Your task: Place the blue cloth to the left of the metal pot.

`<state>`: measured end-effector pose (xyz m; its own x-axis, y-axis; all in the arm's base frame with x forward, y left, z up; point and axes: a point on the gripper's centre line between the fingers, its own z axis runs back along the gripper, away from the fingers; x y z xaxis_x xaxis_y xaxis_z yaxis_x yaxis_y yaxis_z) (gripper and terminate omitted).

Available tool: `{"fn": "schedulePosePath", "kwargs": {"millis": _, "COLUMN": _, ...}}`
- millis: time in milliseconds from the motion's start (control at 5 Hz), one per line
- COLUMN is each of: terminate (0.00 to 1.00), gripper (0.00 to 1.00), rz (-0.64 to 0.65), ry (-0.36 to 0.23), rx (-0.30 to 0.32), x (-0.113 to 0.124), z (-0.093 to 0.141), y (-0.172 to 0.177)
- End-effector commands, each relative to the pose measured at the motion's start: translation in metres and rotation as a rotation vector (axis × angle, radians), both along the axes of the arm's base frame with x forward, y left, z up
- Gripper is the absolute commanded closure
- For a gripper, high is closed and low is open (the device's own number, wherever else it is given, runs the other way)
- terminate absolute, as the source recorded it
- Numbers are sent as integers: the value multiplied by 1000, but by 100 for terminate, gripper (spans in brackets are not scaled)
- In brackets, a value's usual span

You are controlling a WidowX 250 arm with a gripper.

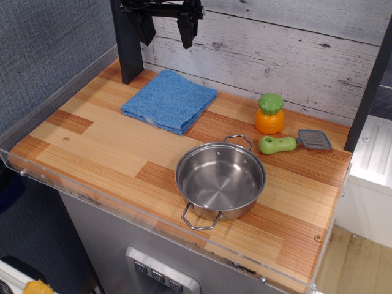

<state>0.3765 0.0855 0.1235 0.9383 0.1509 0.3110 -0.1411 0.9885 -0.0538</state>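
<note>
Cloth (169,100) behind-left of pot (220,179)

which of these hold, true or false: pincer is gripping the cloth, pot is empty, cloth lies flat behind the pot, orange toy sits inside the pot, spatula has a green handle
1. The pincer is gripping the blue cloth. False: it hangs open above the cloth, holding nothing.
2. The metal pot is empty. True.
3. The cloth lies flat on the wooden counter, behind and left of the pot. True.
4. The orange toy sits inside the pot. False: it stands on the counter near the back wall.
5. The spatula has a green handle. True.
</note>
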Motion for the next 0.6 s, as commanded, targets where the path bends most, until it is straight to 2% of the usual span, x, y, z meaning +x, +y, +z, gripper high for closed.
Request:
{"fn": "schedulePosePath", "kwargs": {"millis": 0, "terminate": 0, "gripper": 0, "rz": 0, "ry": 0, "rx": 0, "x": 0, "z": 0, "y": 0}}
{"fn": "schedulePosePath", "kwargs": {"millis": 200, "terminate": 0, "gripper": 0, "rz": 16, "ry": 43, "rx": -14, "x": 9, "z": -36, "y": 6}}
{"fn": "schedulePosePath", "kwargs": {"millis": 400, "terminate": 0, "gripper": 0, "rz": 42, "ry": 94, "rx": 6, "x": 7, "z": -67, "y": 12}}
